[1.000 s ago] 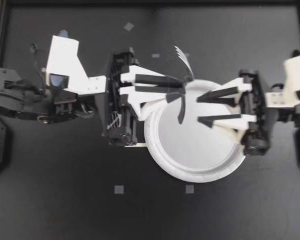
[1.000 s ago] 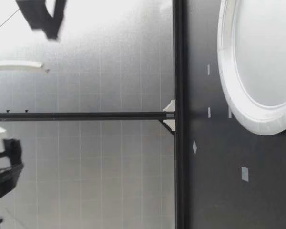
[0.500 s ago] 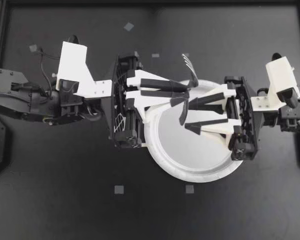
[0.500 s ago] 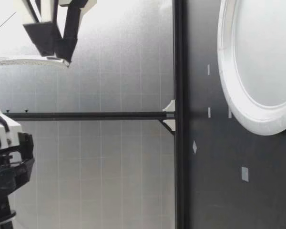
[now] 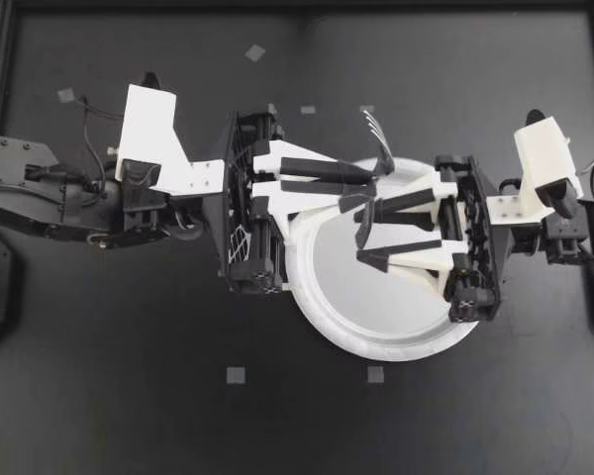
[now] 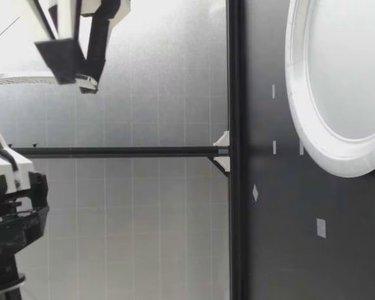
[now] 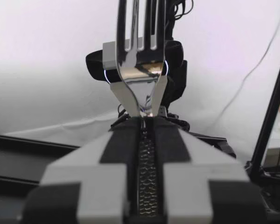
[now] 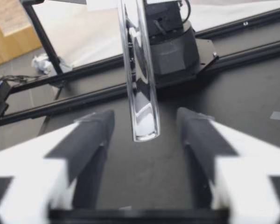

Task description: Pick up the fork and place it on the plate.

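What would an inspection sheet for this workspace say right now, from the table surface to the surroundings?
Surface: black table, matte.
Job's things: fork held above the white plate, not yet set on it.
Clutter: small grey tape squares on the table.
Grippers: left gripper shut on the fork's neck; right gripper open, a finger on either side of the handle's end, not touching it.
Cables: thin wires along the left arm.
Surroundings: black frame rail at the table's edge, pale wall beyond.

You have plate (image 5: 386,309) mid-table. Left gripper (image 5: 369,185) reaches in from 9 o'clock, right gripper (image 5: 362,236) from 3 o'clock, tips close together above plate. Fork (image 5: 379,134) in left gripper: tines toward 12 o'clock, handle end between right gripper's fingers, untouched.
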You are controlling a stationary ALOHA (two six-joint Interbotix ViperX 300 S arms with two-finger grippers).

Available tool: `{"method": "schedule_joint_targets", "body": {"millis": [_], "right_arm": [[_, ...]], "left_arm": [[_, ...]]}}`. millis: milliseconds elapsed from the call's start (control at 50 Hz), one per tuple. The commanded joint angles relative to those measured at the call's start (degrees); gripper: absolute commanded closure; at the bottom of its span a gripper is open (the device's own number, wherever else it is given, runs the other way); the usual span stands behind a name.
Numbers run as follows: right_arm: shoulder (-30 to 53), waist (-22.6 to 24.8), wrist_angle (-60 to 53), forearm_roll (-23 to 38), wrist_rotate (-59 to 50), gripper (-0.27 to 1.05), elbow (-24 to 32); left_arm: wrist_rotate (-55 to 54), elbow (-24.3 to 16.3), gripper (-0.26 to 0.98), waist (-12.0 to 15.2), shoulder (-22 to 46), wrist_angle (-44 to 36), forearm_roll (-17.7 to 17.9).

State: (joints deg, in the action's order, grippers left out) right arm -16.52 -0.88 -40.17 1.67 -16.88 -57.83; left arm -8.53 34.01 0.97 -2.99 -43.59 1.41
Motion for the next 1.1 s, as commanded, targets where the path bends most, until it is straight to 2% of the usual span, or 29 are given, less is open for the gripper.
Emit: {"method": "schedule_joint_targets", "body": {"millis": [0,40,140,240,380,480,580,660,740,780,880,1000,1080], "right_arm": [[-0.53,0.62,-0.62,0.09,0.44,0.48,1.05],[-0.70,0.62,-0.79,0.18,0.62,0.63,0.97],[-0.88,0.62,-1.58,0.35,1.14,0.89,0.97],[-0.97,0.62,-1.76,0.35,1.14,1.04,0.97],[-0.97,0.62,-1.49,0.44,0.97,1.05,0.97],[-0.88,0.70,-1.41,0.44,0.88,1.05,0.97],[-1.05,0.62,-1.32,0.44,0.88,1.05,1.05],[-1.41,0.62,-0.35,0.44,0.97,1.05,1.05],[-3.52,0.26,3.69,0.44,1.32,1.05,1.14],[-4.92,-0.18,7.12,0.44,1.49,1.05,1.14],[-9.49,-1.41,20.21,0.44,1.58,1.05,1.14],[-16.52,-2.55,40.08,0.26,1.14,1.05,1.32],[-20.74,-2.81,49.04,-0.09,0.62,1.05,0.88]], "left_arm": [[0.09,-0.88,0.78,0.09,-0.79,-0.70,-0.18],[0.09,-0.88,0.78,0.09,-0.79,-0.62,-0.18],[0.00,-0.88,0.78,0.09,-0.79,-0.62,-0.18],[-0.18,-0.79,0.78,0.09,-0.88,-0.53,-0.18],[-0.26,-0.35,0.74,0.09,-0.79,-0.53,-0.18],[-0.44,0.18,0.61,0.09,-0.88,-0.53,-0.35],[-0.79,0.53,0.37,0.09,-1.23,-0.53,-0.35],[-1.93,1.23,0.07,0.09,-1.67,-0.53,-0.26],[-2.72,1.85,-0.16,0.09,-1.93,-0.53,-0.35],[-2.90,2.20,-0.18,0.09,-2.20,-0.53,-0.35],[-3.08,3.78,-0.12,0.09,-2.90,-0.53,-0.26],[-3.96,7.29,-0.10,0.09,-4.75,-0.53,-0.26],[-5.01,9.49,-0.10,0.09,-6.15,-0.62,-0.26]]}}
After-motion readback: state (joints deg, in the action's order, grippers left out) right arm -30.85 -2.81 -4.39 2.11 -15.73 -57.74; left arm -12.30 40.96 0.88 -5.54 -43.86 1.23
